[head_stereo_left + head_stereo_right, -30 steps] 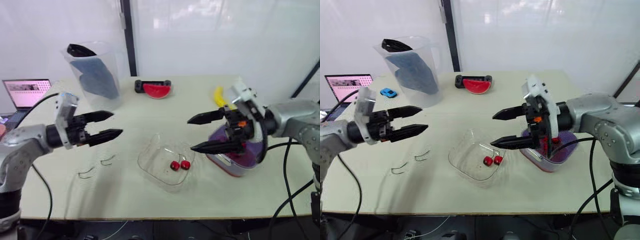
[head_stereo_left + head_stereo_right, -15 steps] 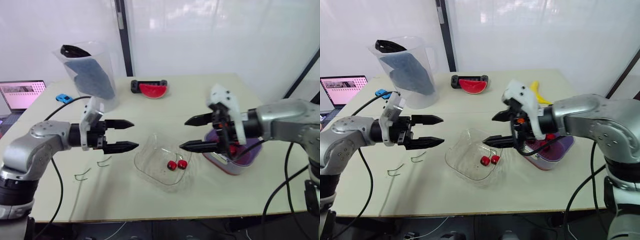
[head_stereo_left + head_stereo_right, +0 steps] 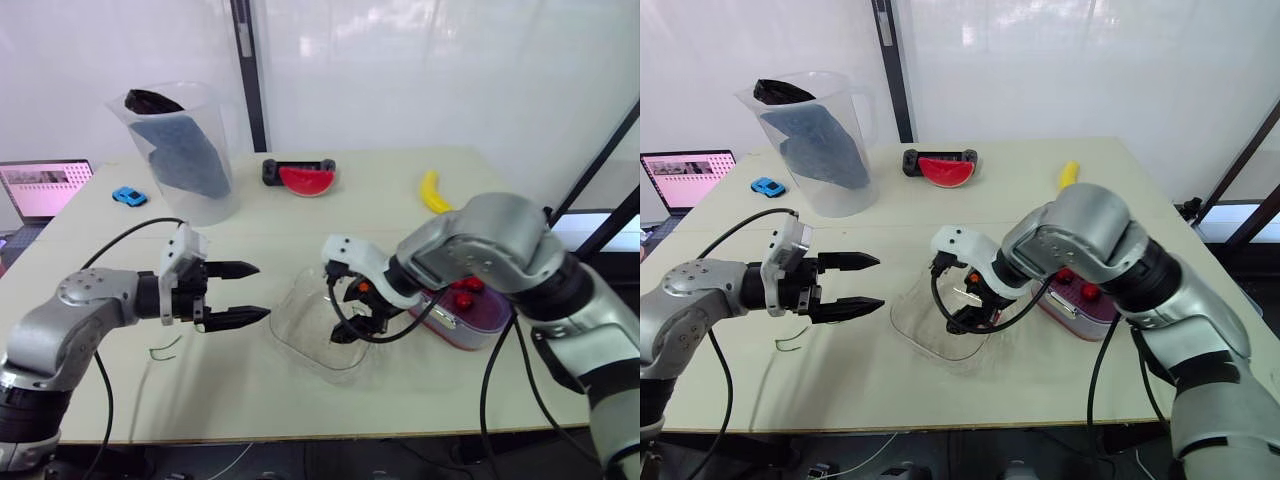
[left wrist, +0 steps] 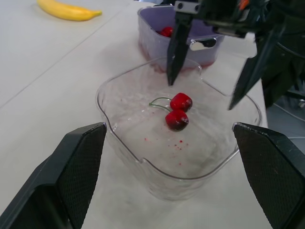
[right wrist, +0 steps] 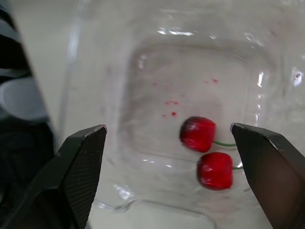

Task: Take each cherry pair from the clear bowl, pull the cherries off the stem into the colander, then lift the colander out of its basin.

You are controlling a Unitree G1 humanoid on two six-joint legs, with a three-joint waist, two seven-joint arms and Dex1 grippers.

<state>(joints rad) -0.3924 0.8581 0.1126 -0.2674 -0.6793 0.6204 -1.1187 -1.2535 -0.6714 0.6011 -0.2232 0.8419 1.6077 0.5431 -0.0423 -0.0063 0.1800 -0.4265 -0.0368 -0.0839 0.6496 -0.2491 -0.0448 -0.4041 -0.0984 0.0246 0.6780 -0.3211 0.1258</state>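
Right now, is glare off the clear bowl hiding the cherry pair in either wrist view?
Right wrist view: bright glints sit on the clear bowl's wall, but none fall across the cherry pair. Left wrist view: only a faint sheen runs along the rim, and the pair reads plainly against the bowl's floor.

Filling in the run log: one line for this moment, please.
right gripper open over cherry pair in bowl | left gripper open beside bowl | colander holds cherries
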